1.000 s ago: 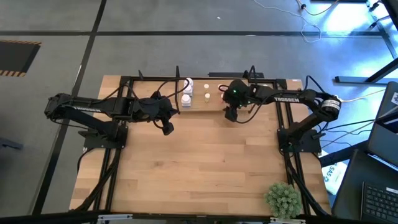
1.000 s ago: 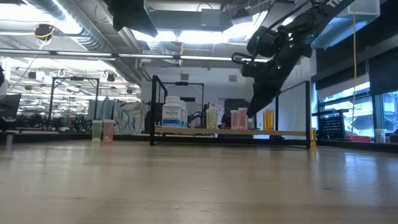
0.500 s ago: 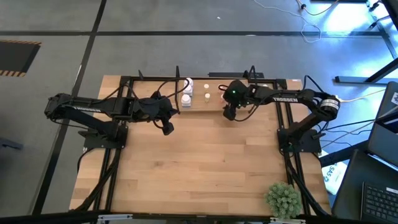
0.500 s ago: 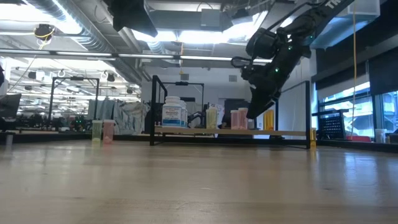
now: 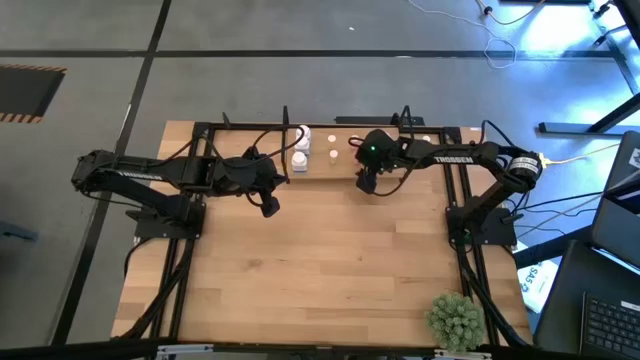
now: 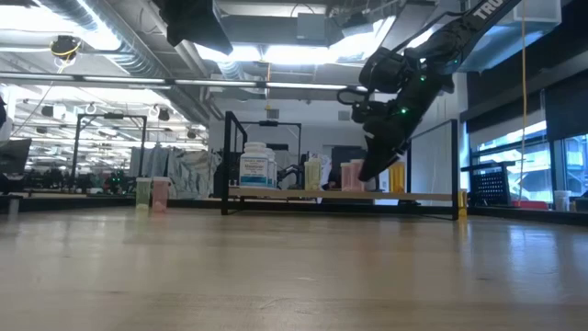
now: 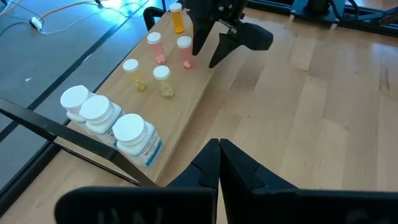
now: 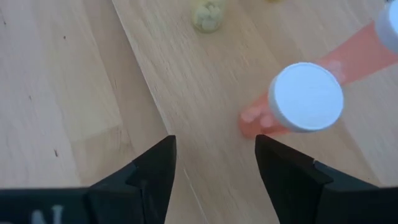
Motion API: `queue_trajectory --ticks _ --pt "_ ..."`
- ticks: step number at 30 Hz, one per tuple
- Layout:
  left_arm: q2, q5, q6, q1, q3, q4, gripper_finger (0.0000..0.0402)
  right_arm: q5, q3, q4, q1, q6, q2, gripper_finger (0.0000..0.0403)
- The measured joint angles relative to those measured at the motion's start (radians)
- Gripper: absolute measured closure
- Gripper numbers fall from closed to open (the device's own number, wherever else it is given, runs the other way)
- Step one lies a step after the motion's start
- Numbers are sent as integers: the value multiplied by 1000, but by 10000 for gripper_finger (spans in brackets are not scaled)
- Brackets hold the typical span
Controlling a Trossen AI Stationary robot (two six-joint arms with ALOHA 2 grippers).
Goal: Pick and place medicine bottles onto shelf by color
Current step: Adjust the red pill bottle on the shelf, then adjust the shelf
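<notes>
While the table (image 5: 330, 260) lies as a broad stretch of bare wood on the near side of the shelf, most of the task's bottles crowd along the shelf (image 7: 186, 109) at the table's far edge. On its pale base stand three chunky white bottles (image 7: 129, 135) at the left end, just beside the black end frame (image 7: 74, 146); further along come two cream bottles (image 7: 163, 81), then two pink bottles (image 7: 185, 51) and an orange bottle (image 7: 178, 16) toward the right end. Over the shelf's front edge, near the pink pair, hangs the right gripper (image 8: 214, 165), its fingers spread apart and holding nothing, with one pink bottle's white cap just beyond them. Off the shelf's left end, above open wood, the left gripper (image 7: 219, 165) waits with its fingers pressed together, empty.
</notes>
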Motion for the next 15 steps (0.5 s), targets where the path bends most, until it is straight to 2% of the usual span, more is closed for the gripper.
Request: queue_trajectory --ticks 15 --pt "0 0 0 0 0 0 401 -20 0 26 0 -32 0 182"
